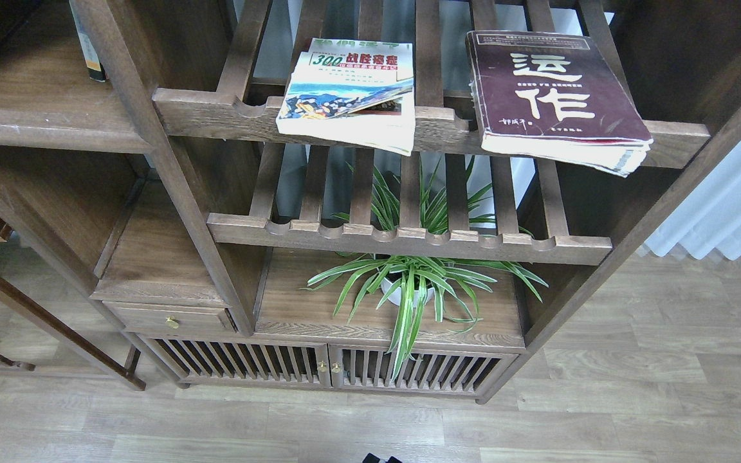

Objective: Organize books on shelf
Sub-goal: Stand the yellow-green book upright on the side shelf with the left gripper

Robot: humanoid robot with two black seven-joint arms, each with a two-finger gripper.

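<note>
Pale grey-brown floor planks (pixel 602 399) fill the bottom of the view, and at the very lower edge a small black part (pixel 380 458) shows; I cannot tell what it is. Neither gripper is in view, so the state of the fingers cannot be told.

On the floor stands a dark wooden cabinet (pixel 164 167) with two slatted doors (pixel 325 370) at its base and a small drawer (pixel 174 318) with a brass knob on the left. Above the doors a green plant (pixel 409 283) in a white pot stands on a flat board, its leaves hanging over the front.

Higher up, two books lie flat on the upper slatted rack (pixel 435 125): the white-blue book (pixel 351 87) marked "300" to the left, the maroon book (pixel 557 96) with large cream characters to the right, apart from each other, both over the notched front rail. On the solid shelf (pixel 36 96) at upper left, a thin book (pixel 87 45) stands upright, partly cut off. A white curtain (pixel 731 199) hangs at the right.
</note>
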